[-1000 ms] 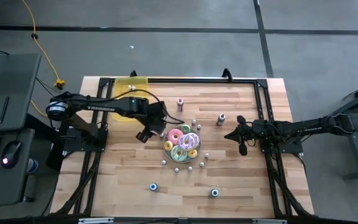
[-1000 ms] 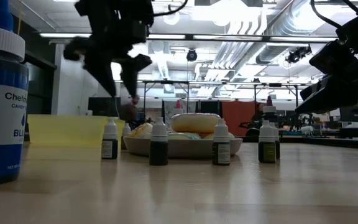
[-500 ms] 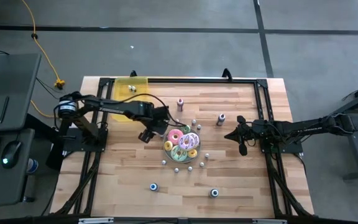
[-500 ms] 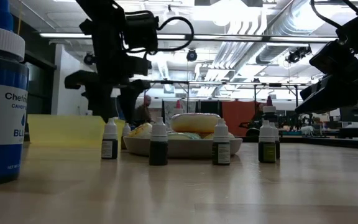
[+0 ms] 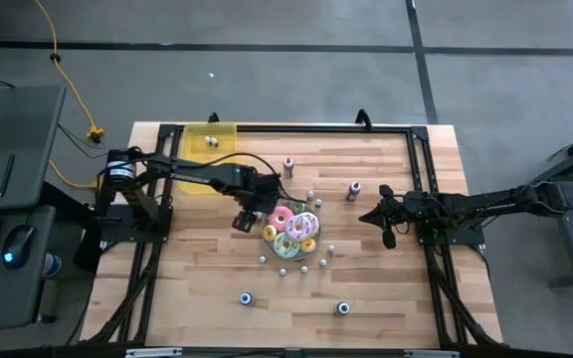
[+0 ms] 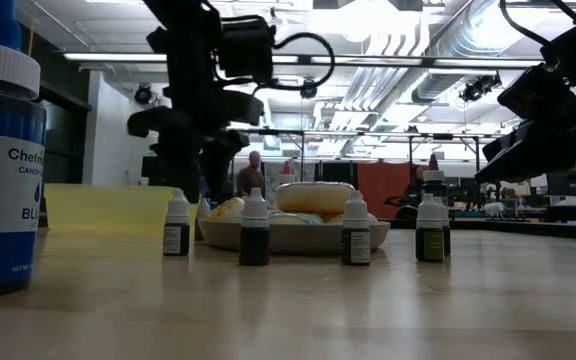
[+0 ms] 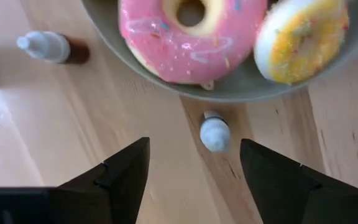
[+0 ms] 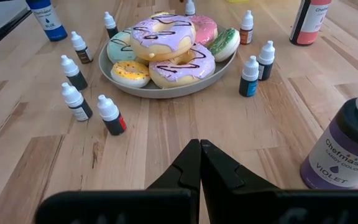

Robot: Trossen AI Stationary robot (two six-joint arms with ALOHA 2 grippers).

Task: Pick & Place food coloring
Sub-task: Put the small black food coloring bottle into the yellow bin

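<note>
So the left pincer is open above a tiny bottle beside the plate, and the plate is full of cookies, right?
Not cookies: the right wrist view shows frosted doughnuts on the plate. The rest holds: the left pincer is open above a tiny bottle beside the plate.

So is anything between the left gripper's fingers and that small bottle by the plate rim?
No. In the left wrist view only bare wood separates the open left gripper from the small bottle.

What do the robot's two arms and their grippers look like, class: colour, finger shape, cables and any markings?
Both arms are dark, nearly black. The left gripper has two broad wedge-shaped fingers; the right gripper has the same. A black cable loops off the left arm, which carries pale lettering, unreadable here.
</note>
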